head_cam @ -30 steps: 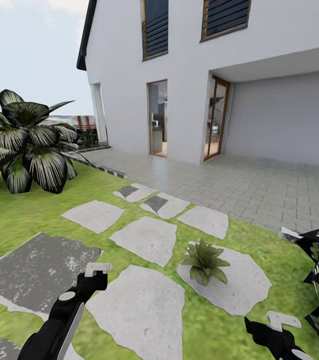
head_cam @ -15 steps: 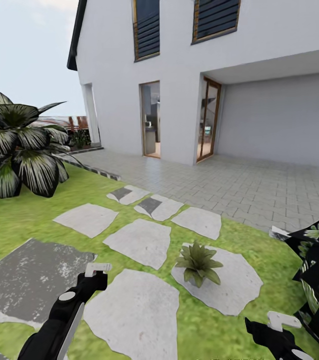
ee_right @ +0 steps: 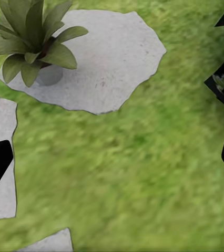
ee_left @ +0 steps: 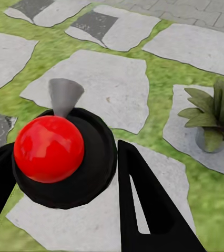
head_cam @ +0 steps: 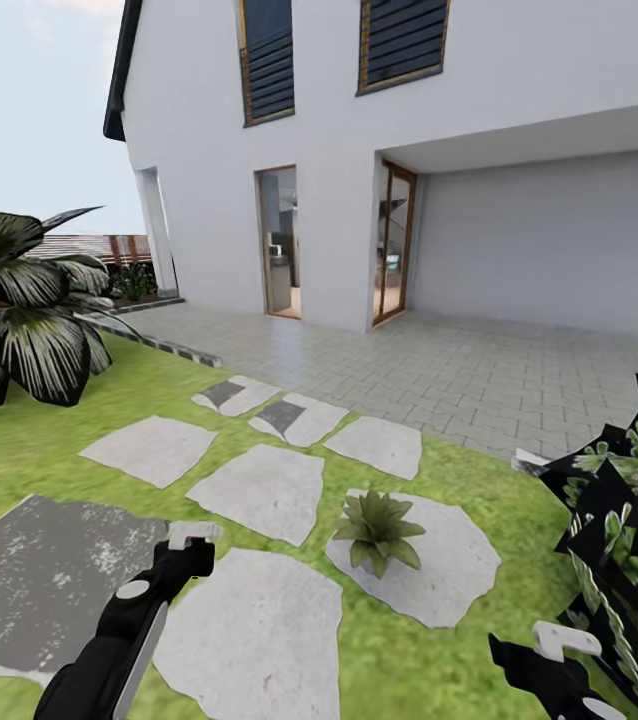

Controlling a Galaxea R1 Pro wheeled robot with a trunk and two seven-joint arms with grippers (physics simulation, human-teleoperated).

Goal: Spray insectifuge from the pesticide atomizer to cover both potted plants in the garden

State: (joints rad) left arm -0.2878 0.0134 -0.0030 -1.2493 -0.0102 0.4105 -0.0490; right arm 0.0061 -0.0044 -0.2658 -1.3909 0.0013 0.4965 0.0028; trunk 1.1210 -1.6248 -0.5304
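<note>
One potted plant (head_cam: pixel 376 527) sits on a stepping stone (head_cam: pixel 439 575), ahead of both grippers. Left gripper (ee_left: pixel 64 173) clamps a red-topped black object (ee_left: pixel 59 157); right gripper (ee_right: pixel 112 157) fingers spread, empty.

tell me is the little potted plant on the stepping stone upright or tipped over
Upright: the potted plant stands on its grey stepping stone, leaves spreading upward.

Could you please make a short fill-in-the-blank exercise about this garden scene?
1. The small potted plant stands on a grey stepping ____.
2. In the left wrist view, the left gripper holds a black object with a ____ ball on it.
3. Between the stepping stones grows green ____.

Missing words: stone; red; grass
</note>
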